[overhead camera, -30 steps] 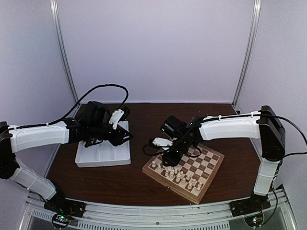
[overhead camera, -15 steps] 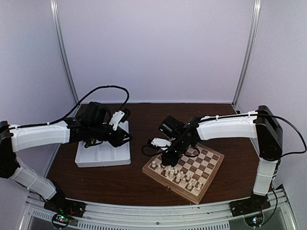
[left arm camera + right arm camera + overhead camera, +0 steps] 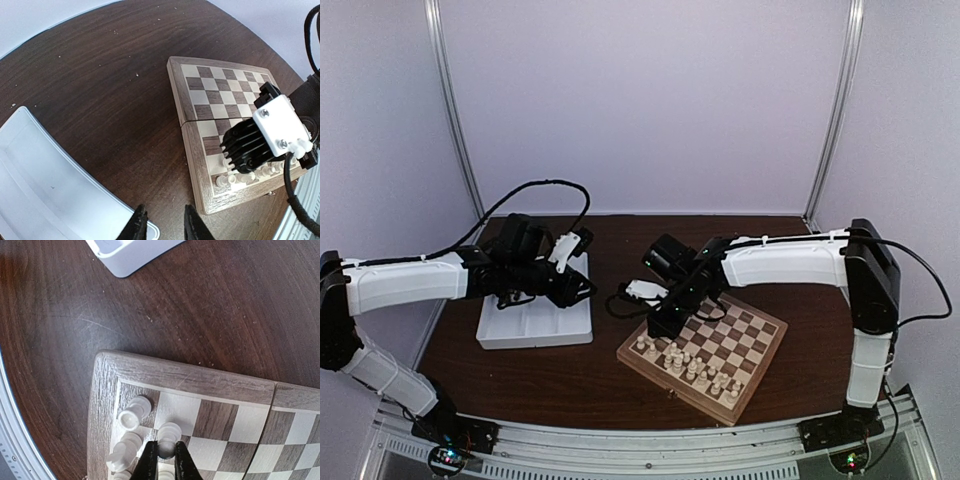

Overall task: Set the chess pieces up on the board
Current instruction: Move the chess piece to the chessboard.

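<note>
Reaching over the white tray (image 3: 535, 337) at the left of the dark tabletop (image 3: 570, 385), the left arm (image 3: 410, 280) is holding its jaws slightly parted. Its wrist view is showing only bare wood and the tray's corner between the two fingers (image 3: 137, 226), so nothing is being grasped. Right of the tray and apart from it, the board (image 3: 752, 335) is lying at an angle to the tabletop edge. The chess pieces (image 3: 688, 362), all cream-white as far as can be told, are standing in rows along its near-left side, and the far squares are lying bare. The right arm (image 3: 790, 262) is stretching in from the right over the board's left corner. Its jaws are clenching a cream-white piece (image 3: 169, 432) on a square just inside that corner, with another piece standing beside it.
</note>
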Controlling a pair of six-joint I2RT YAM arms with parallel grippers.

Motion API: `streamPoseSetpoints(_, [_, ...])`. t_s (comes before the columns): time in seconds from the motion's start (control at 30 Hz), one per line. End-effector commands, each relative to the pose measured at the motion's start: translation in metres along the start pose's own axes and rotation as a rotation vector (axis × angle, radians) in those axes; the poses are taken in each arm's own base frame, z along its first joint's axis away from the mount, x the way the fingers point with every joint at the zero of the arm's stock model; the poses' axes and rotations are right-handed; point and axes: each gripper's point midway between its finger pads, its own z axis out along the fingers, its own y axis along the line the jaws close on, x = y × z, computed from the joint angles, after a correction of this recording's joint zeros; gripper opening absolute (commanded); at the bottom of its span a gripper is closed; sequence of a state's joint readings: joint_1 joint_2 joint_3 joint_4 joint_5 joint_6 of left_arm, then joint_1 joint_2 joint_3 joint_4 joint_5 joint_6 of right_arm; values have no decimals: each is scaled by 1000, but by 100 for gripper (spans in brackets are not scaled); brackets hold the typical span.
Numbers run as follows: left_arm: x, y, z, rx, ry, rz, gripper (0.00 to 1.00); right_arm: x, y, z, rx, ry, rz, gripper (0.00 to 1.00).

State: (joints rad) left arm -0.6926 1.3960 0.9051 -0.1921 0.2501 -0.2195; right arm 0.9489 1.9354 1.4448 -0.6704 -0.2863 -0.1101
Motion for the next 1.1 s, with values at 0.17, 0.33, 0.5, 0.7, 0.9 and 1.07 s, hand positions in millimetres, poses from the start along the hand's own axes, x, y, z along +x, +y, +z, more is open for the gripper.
streamPoseSetpoints(0.17, [-7, 1, -2, 2, -29, -11, 26, -11, -5, 5, 31, 11, -41, 7])
streamPoseSetpoints(0.33, [-5, 2, -2, 0, -26, -16, 26, -12, -6, 8, 36, 13, -43, 8])
streamPoseSetpoints(0.5, [-5, 3, -2, 0, -28, -22, 26, -13, -8, 10, 46, 14, -42, 9])
streamPoseSetpoints(0.7, [-4, 3, -1, -1, -27, -27, 26, -14, -10, 12, 54, 13, -47, 9])
streamPoseSetpoints(0.9, [-3, 4, -1, -5, -30, -30, 26, -16, -10, 14, 52, 11, -49, 10])
streamPoseSetpoints(1.07, [-2, 5, -1, -5, -27, -33, 27, -18, -10, 13, 48, 7, -49, 11])
